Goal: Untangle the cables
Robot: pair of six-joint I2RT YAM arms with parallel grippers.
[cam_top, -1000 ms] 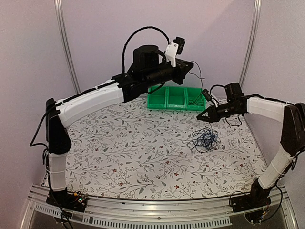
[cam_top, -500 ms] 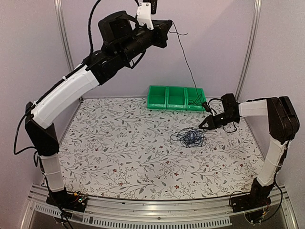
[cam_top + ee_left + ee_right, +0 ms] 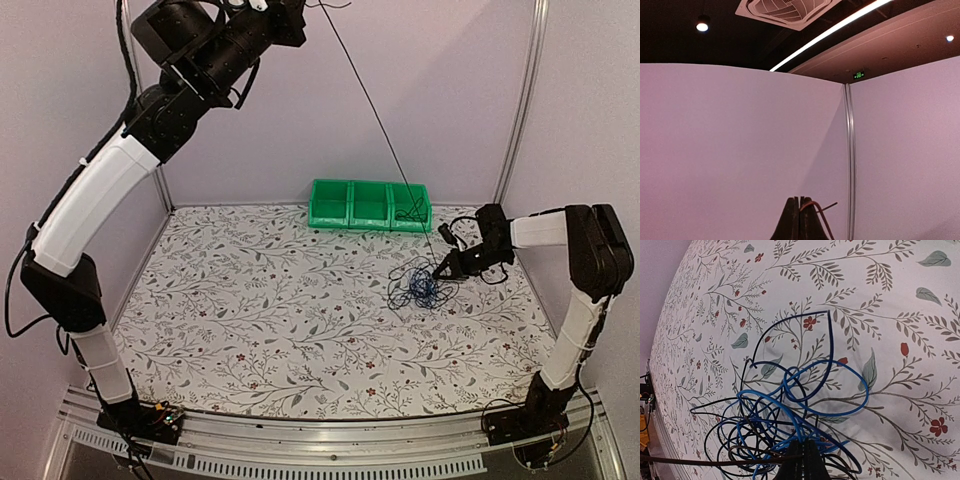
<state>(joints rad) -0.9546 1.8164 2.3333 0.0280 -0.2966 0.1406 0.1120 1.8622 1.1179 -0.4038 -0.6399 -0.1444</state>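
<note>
The left arm is reaching high toward the top of the enclosure, its left gripper (image 3: 800, 209) pinching shut on a single dark strand (image 3: 380, 130) that is running taut and diagonally down to the cables (image 3: 421, 285) on the bench (image 3: 250, 310). In the left wrist view the closed fingers are pointing at the lilac wall corner, with the wire kinking out to their right. The right gripper (image 3: 802, 449) is pressing low over the bench with its fingers closed on the right rear part of the tangle, where black and blue loops are crossing one another. One blue loop is bulging out to the right, and a darker loop is arching away over the floral print. The tangle is sitting in the right rear part of the bench, near the right-hand edge. It is lying in front of the green bin (image 3: 369, 206) of three compartments against the back wall, and apart from it. The right arm is folding in from the right wall beside it. A broad stretch of patterned bench is lying open to the left of the tangle and toward the near rail (image 3: 320, 440).
</note>
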